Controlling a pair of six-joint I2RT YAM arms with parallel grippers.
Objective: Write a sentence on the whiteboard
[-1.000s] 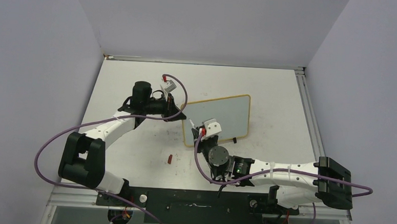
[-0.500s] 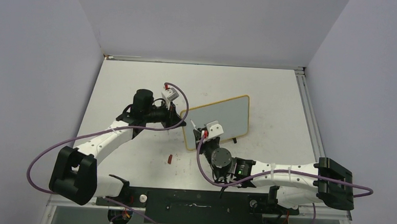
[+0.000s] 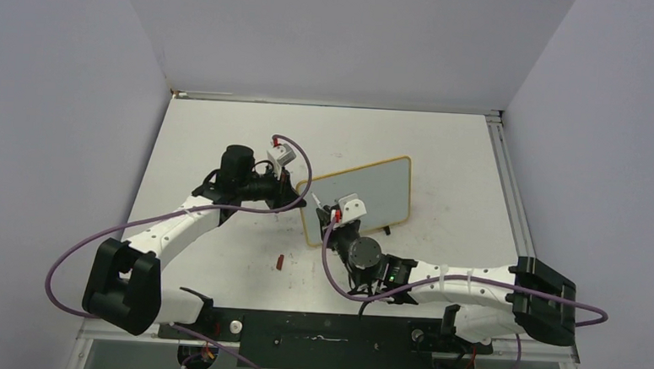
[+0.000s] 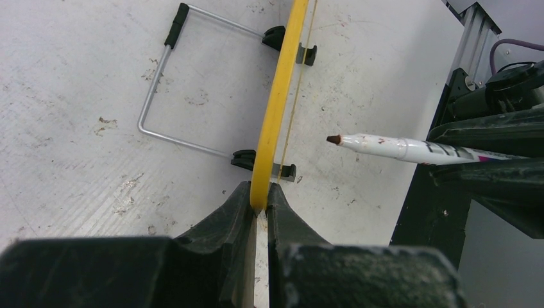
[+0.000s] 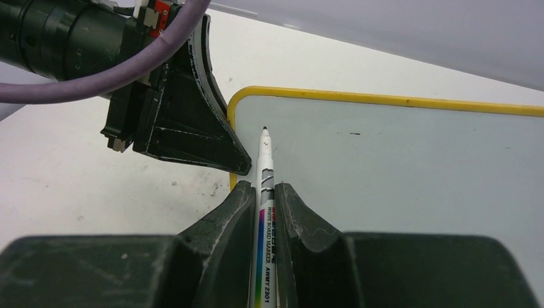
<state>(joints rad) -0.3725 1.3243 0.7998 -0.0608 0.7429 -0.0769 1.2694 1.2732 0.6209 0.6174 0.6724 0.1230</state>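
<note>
The whiteboard (image 3: 376,190), grey-white with a yellow rim, stands tilted on a wire stand (image 4: 168,90). My left gripper (image 3: 302,202) is shut on its left rim, which the left wrist view shows edge-on as a yellow strip (image 4: 277,109) between the pads. My right gripper (image 3: 330,216) is shut on a white marker pen (image 5: 264,168). Its uncapped dark-red tip points at the board's face (image 5: 398,167) near the top left corner, and I cannot tell if it touches. No sentence shows on the board, only a tiny dark speck (image 5: 355,133).
A small red cap (image 3: 278,262) lies on the scuffed white tabletop (image 3: 217,128) in front of the left arm. The left gripper's fingers (image 5: 186,128) sit just left of the marker tip. Grey walls close in the table on three sides.
The left arm has swung its shoulder and shifted the gripper slightly back toward me, still on the board's rim. The right gripper has barely moved the marker.
</note>
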